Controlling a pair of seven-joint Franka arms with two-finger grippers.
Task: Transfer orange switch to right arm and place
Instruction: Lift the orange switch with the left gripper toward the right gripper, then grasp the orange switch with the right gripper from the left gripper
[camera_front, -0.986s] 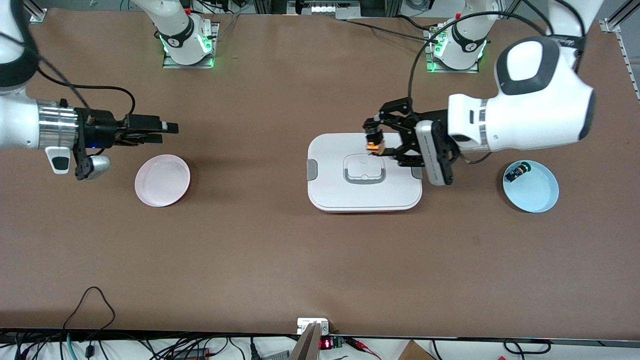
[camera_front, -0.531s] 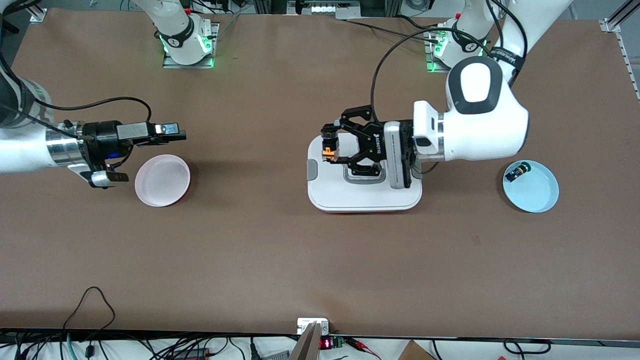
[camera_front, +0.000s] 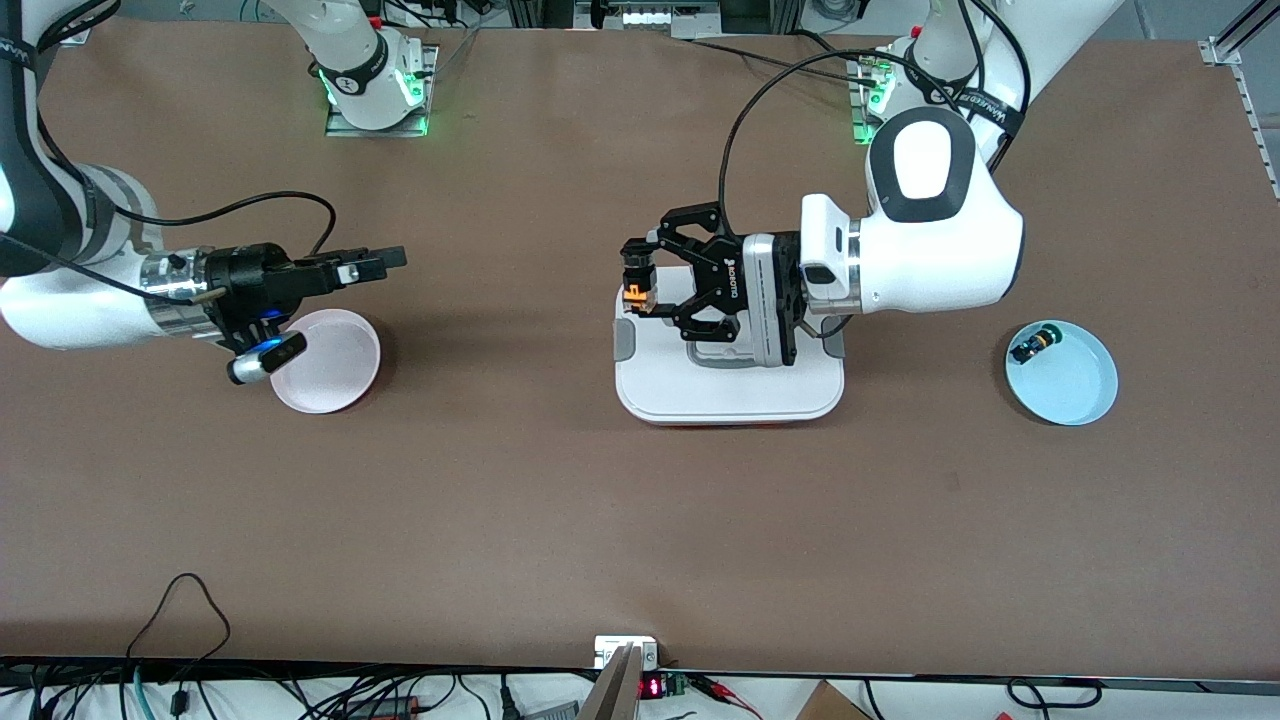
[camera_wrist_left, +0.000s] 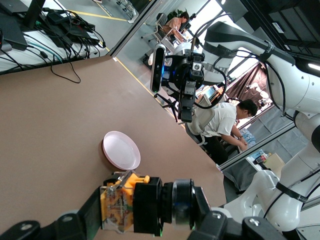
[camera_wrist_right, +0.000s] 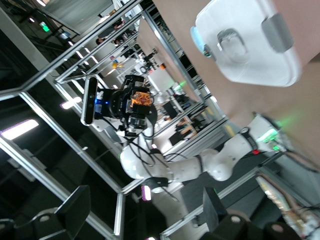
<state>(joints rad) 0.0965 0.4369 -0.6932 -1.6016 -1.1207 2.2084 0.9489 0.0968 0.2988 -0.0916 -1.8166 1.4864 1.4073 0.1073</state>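
A big brown table (camera_front: 560, 520) filled the room's middle, with black cables (camera_front: 180, 640) hanging along its near edge. Past the table, a person in a white shirt (camera_wrist_left: 222, 120) sat in a chair at a desk. Metal frame bars (camera_wrist_right: 65, 80) and bright ceiling lights (camera_wrist_right: 20, 129) stood overhead.
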